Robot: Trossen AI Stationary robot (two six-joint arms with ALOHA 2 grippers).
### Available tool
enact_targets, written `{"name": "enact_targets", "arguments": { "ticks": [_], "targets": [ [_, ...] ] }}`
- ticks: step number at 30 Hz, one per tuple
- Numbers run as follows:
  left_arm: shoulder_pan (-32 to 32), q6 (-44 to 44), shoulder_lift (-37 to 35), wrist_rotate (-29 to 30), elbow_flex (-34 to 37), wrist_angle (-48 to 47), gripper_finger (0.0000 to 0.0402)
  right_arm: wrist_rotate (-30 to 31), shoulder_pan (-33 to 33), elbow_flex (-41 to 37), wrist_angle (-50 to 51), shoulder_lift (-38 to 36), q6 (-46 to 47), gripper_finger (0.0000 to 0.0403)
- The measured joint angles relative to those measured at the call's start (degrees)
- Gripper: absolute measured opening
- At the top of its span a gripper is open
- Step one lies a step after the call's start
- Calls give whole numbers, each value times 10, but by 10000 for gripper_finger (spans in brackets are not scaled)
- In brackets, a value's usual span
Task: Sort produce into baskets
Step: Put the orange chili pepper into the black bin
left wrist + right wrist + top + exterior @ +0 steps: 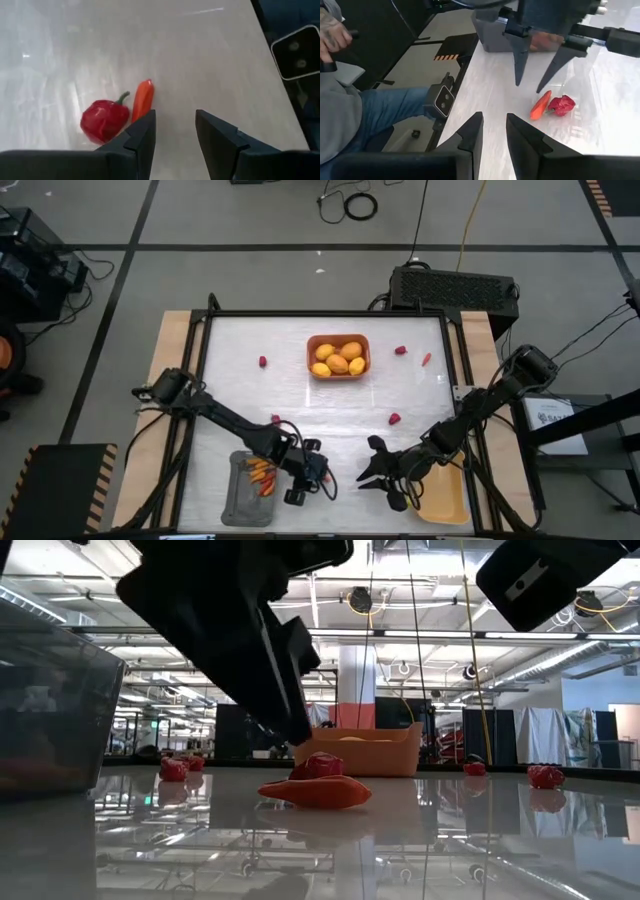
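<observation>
Left pincer (pixel 300 483) hangs above the counter (pixel 330 410), just beside the dark grey basket (pixel 248 490) on the side toward the counter's middle. Its fingers (pixel 145 137) stand parted with a clear gap between them, and nothing is held. Below and just ahead of its tips lie an orange-red carrot-like stick (pixel 142 99) and a red berry-like lump (pixel 104 120), touching or nearly so, on the bare counter.

Right pincer (pixel 378 470) sits farther from the grey basket, just beside the pale yellow basket (pixel 445 495), also with a narrow gap showing between its fingers (pixel 470 136); empty. It faces the left pincer across the same stick and lump.

Contents: the grey basket holds several orange-red sticks (pixel 262 475). The orange-brown basket (pixel 338 356), well beyond the grey one toward the counter's far edge, holds yellow-orange fruits (pixel 338 358) (five can be made out). Loose red lumps lie scattered around the orange-brown basket (pixel 263 362), (pixel 400 350), (pixel 394 418), with one stray stick (pixel 426 360).

A seated person (pixel 350 110) shows off the counter's edge in the right wrist view.
</observation>
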State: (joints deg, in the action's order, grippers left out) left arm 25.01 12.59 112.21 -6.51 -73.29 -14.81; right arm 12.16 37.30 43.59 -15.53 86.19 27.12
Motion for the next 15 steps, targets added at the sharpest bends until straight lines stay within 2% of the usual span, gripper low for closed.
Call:
{"name": "enact_targets", "arguments": {
  "ticks": [15],
  "targets": [
    [1, -30, 3, 39, 15, -23, 145, 0, -1, 0, 8, 0, -6, 77]
  ]
}}
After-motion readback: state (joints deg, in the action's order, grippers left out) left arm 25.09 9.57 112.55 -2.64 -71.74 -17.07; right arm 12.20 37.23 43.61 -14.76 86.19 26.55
